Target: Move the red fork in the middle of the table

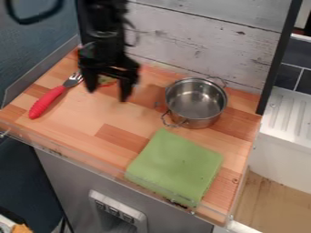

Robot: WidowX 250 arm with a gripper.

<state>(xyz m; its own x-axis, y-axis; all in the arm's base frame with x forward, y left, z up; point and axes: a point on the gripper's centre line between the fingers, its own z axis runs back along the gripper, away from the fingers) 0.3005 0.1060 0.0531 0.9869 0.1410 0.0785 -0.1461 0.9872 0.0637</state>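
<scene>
1. Camera view: we see the black gripper (108,94) hanging down over the upper left part of the wooden tabletop (121,135), its arm (103,20) coming in from the top edge.
2. We find the pincer released: its two fingers stand apart, with a gap between them and nothing in their grasp.
3. Our red fork (48,101) lies at the left of the tabletop, apart from the gripper. Its red handle slants toward the front left, and its metal tines point to the back, on the side nearer the gripper.
4. Past the fingers we make out a small yellow and green thing (107,82) (partly hidden, so we cannot tell what it is).
5. Right of the gripper, toward the back of the tabletop, we have a shiny metal pot (195,101), upright, with one loop handle at its back and one at its front left.
6. In front of the pot we see a green cloth (177,164), lying flat and reaching the front edge, one corner near the pot's front handle.
7. Behind it all we see a wall of pale, worn planks (200,41); at the far right, a white ribbed surface (285,111) beneath dark tiles (290,75).
</scene>
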